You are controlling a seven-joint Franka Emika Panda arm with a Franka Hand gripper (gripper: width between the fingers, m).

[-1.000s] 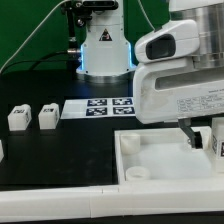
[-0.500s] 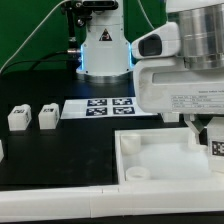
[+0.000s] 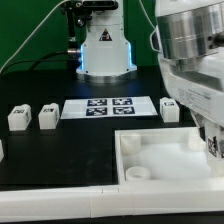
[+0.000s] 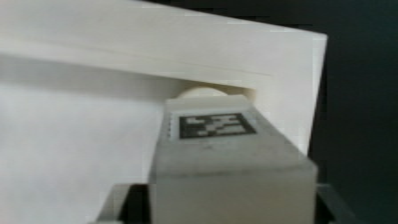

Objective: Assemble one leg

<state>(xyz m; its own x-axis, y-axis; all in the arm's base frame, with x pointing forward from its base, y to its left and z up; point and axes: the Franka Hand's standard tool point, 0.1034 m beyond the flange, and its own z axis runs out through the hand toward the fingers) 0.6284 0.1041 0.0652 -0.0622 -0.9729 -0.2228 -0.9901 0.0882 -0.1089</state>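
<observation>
My gripper (image 4: 217, 203) is shut on a leg (image 4: 221, 160), a white block with a black-and-white tag on its face. In the wrist view the leg's rounded end sits at a corner of the large white tray-like part (image 4: 89, 100). In the exterior view my gripper (image 3: 214, 143) is at the right edge, over the tray part's (image 3: 160, 158) near right corner, and the held leg is mostly hidden. Two more legs (image 3: 18, 117) (image 3: 47, 116) stand at the left. A third (image 3: 170, 108) stands behind the tray part.
The marker board (image 3: 108, 106) lies flat on the black table between the loose legs. A white robot base (image 3: 104, 48) stands at the back. A small white piece (image 3: 1, 150) shows at the exterior view's left edge.
The arm has turned, and the held leg is still at the tray part's near right corner. A leg behind the tray part has come into view.
</observation>
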